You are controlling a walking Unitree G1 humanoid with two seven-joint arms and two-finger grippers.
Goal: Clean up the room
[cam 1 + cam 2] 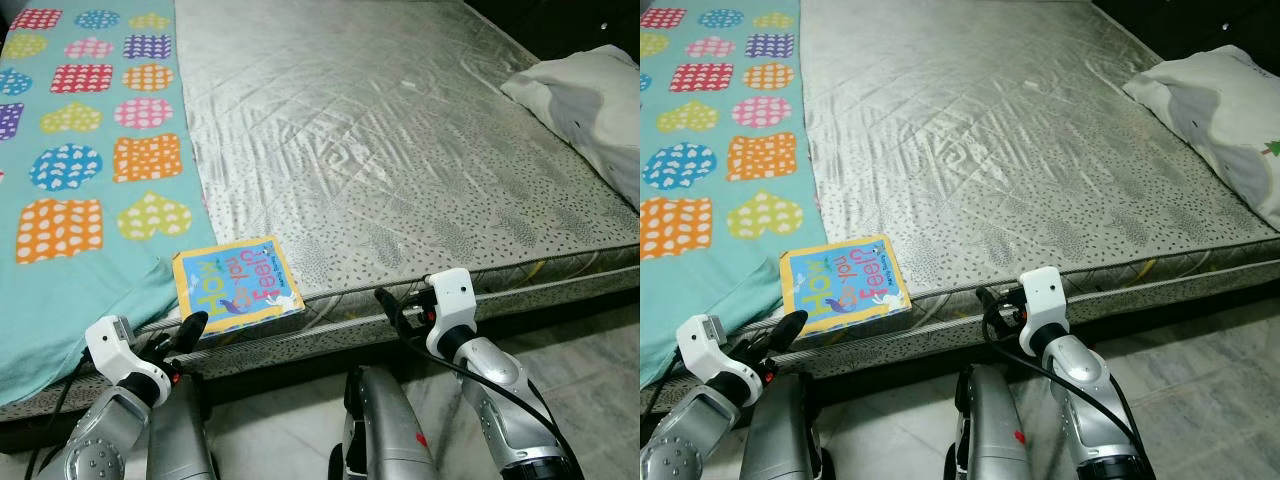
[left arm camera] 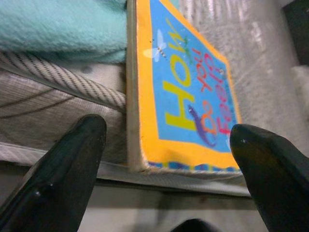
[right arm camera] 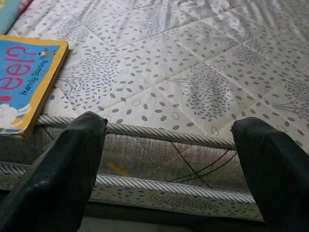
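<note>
One book (image 1: 238, 283) with a yellow border and blue cover lies at the near edge of one mattress (image 1: 400, 150). One teal blanket (image 1: 90, 150) printed with dotted hearts and squares covers the mattress's left part. One white pillow (image 1: 590, 110) sits at the far right. Two silver arms reach toward the bed, each ending in one claw: the left claw (image 1: 185, 335) and the right claw (image 1: 395, 312), two in all, each with two black fingers set apart.
</note>
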